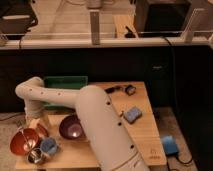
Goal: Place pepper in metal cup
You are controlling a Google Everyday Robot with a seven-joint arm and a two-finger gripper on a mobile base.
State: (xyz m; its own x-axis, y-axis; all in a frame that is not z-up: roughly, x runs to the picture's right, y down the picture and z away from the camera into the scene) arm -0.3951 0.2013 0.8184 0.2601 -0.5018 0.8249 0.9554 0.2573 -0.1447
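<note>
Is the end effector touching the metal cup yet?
No. In the camera view the end effector hangs over the copper bowl, behind the metal cup; a gap shows plainly.

- Warm, dim light falls from above onto the wooden table (145, 135); the back of the room sits brighter.
- A dark band of shadow runs behind the table.
- The pale arm (100, 125) catches the most light.
- The gripper (36, 125) hangs low at the left, shaded, over the copper bowl (22, 142).
- Small glints show in the purple bowl (72, 127) and on the metal cup (35, 156).
</note>
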